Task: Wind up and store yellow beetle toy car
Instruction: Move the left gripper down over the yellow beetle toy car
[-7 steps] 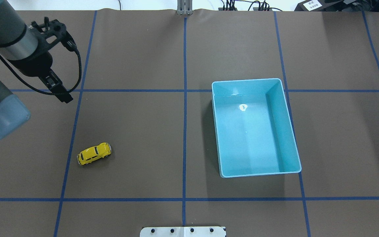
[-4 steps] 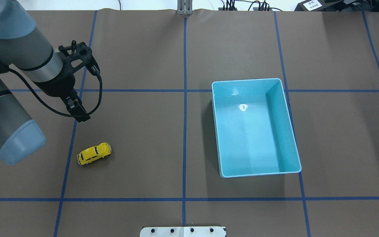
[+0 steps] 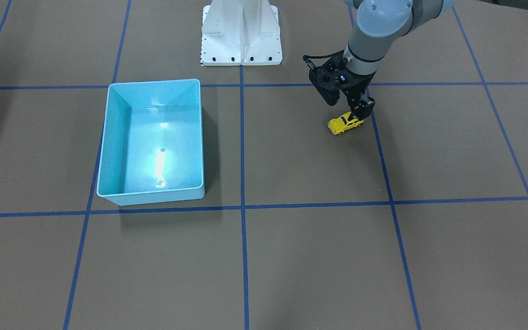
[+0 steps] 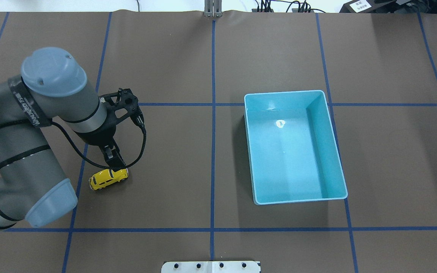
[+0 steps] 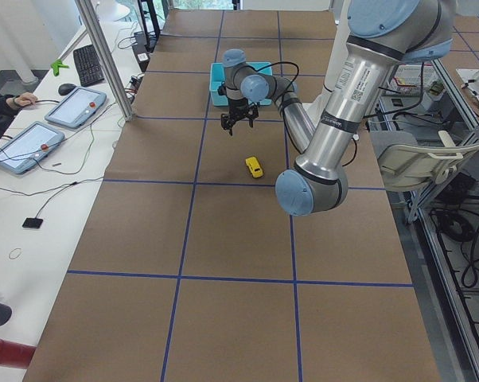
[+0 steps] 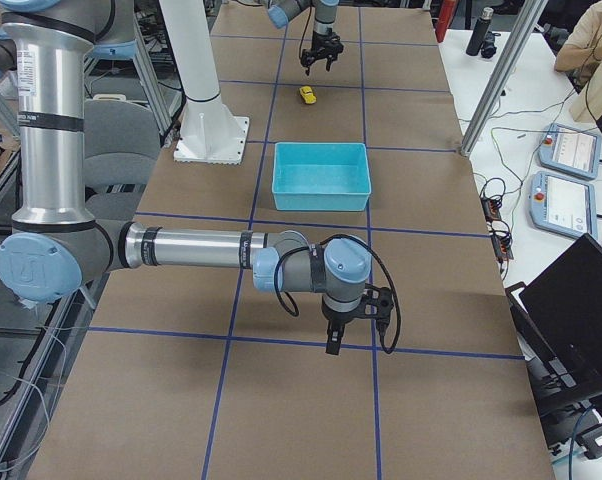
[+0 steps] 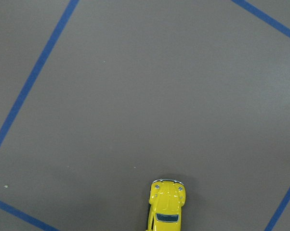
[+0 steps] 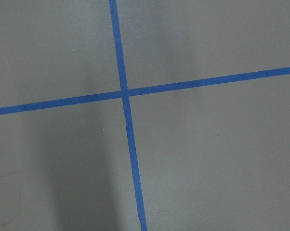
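Pincer of the left arm hangs well above the table, jaws apparently parted and holding nothing. The right arm's pincer shows only from the side, well apart over bare ground, and whether it is open or closed cannot be told.

The brown surface is flat and taped into a blue grid. The blue bin stands empty on the far side of the centre line, well apart from the toy.

The yellow beetle toy car sits on its wheels beside a tape line. It looks light, rigid and glossy, so the domed roof would likely let the pads slide off. The flatter flanks between the wheel arches seem the safer hold, leaving the wheels free to press and roll for winding.
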`<state>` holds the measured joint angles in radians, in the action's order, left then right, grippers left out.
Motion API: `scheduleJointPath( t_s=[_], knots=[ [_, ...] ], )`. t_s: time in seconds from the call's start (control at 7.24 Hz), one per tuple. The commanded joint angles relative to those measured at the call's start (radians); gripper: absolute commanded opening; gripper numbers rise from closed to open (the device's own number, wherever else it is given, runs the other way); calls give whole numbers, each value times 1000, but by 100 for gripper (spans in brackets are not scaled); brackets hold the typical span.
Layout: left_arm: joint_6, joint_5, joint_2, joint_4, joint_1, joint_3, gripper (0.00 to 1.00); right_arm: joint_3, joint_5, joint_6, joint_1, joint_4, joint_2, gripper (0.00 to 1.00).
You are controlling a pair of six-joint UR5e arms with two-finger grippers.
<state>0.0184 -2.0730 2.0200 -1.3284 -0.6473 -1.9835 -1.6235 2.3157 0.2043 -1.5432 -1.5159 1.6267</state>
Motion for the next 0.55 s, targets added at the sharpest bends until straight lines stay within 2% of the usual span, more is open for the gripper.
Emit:
scheduleJointPath(
  t_s=[0.0,0.41],
  knots=[
    [-38,45,-15,-84,43,47,100,2,1,1,0,-1,2,100],
    [-41,158,-24,-84,102,46,100,4,1,4,0,-1,5,100]
  ],
)
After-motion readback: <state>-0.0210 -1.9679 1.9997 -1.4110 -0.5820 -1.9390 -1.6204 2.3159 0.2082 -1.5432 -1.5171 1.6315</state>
